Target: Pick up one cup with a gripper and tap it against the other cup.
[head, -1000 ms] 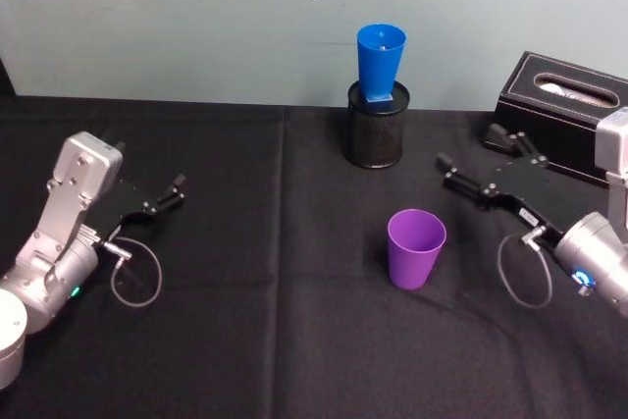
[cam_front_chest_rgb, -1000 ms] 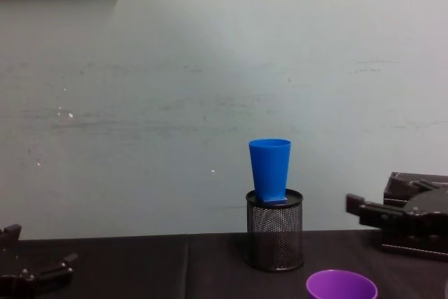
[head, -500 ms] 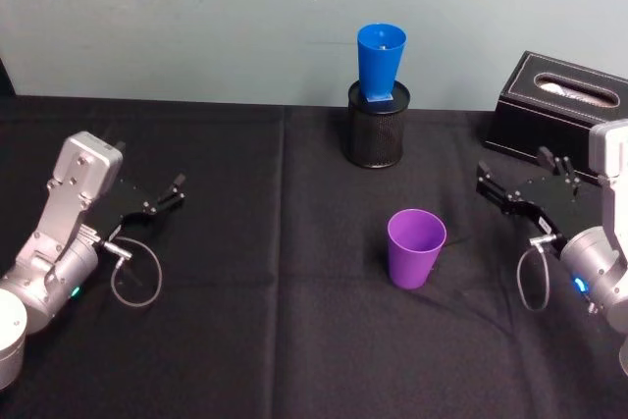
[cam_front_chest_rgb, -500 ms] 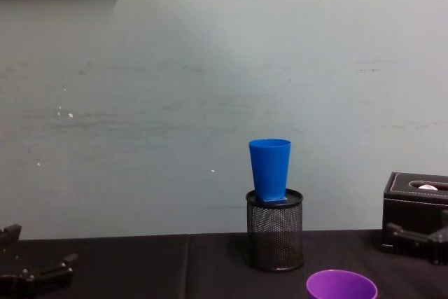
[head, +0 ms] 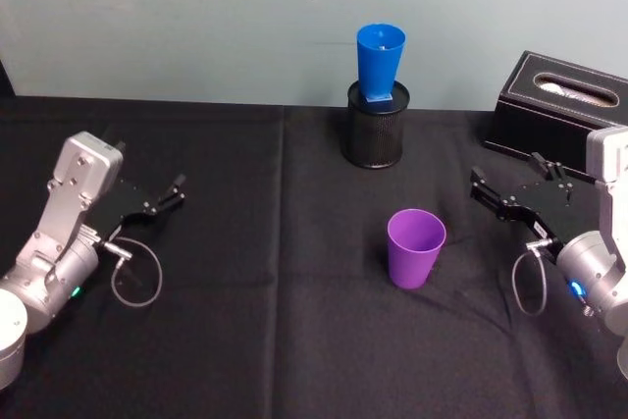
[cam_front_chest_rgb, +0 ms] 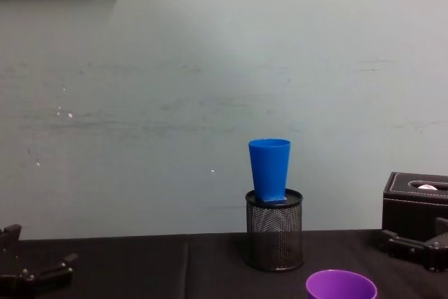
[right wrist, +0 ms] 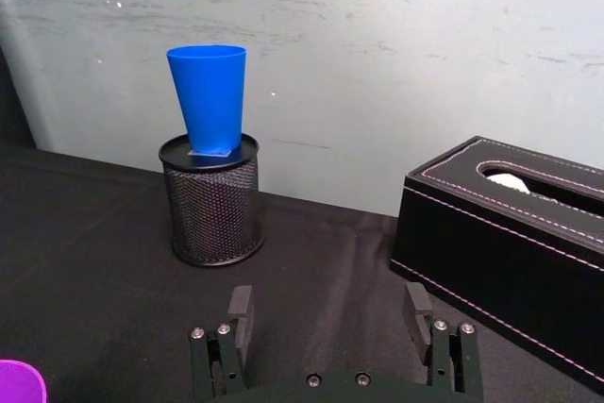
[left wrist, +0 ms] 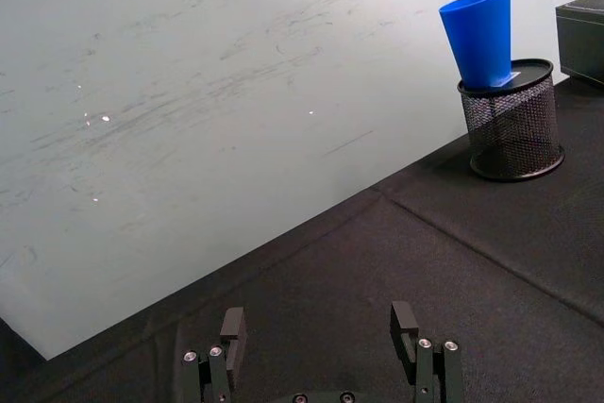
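Black wire-mesh pen holder [head: 374,137] stands at the far centre of the table, near the wall. The blue cup [head: 380,62] sits upright on top of it, slightly tilted, rim up. A black tissue box [head: 559,115] lies at far right, well apart from the holder. Nothing stands between the purple cup [head: 415,247] and either gripper.

Surface: black cloth [head: 275,340] with a fold line running near to far, left of centre. Behind it a pale green-grey wall [cam_front_chest_rgb: 175,68], scuffed.

Purple cup: upright, rim up, on the cloth right of centre, nearer than the pen holder and untouched.

Right gripper [head: 513,187]: to the right of the purple cup, apart from it, just near of the tissue box, fingers spread wide and empty, pointing toward far left. Left gripper [head: 165,194]: parked at the left above the cloth, fingers apart, holding nothing.
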